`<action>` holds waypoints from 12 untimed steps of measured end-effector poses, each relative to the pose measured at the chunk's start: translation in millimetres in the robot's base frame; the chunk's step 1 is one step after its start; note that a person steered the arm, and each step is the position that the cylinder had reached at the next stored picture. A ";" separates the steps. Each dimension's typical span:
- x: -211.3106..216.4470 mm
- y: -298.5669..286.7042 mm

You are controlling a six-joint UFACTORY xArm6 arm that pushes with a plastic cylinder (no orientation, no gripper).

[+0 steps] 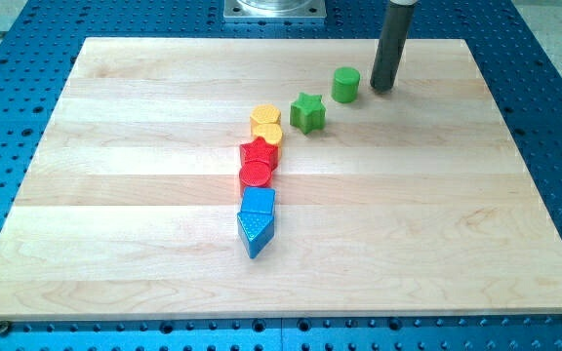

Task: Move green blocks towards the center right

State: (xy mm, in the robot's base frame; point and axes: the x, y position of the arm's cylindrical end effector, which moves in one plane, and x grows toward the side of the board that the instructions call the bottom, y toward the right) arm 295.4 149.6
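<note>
Just beside my tip, green cylinder, green star.

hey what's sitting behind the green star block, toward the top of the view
Behind the green star, up and to the view's right, stands the green cylinder, apart from it. My tip sits just right of that cylinder. Nothing there is covered except the board under each block.
</note>
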 end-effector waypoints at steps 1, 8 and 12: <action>-0.1 0.0; -7.3 22.3; 68.9 -40.1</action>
State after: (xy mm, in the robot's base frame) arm 364.3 109.5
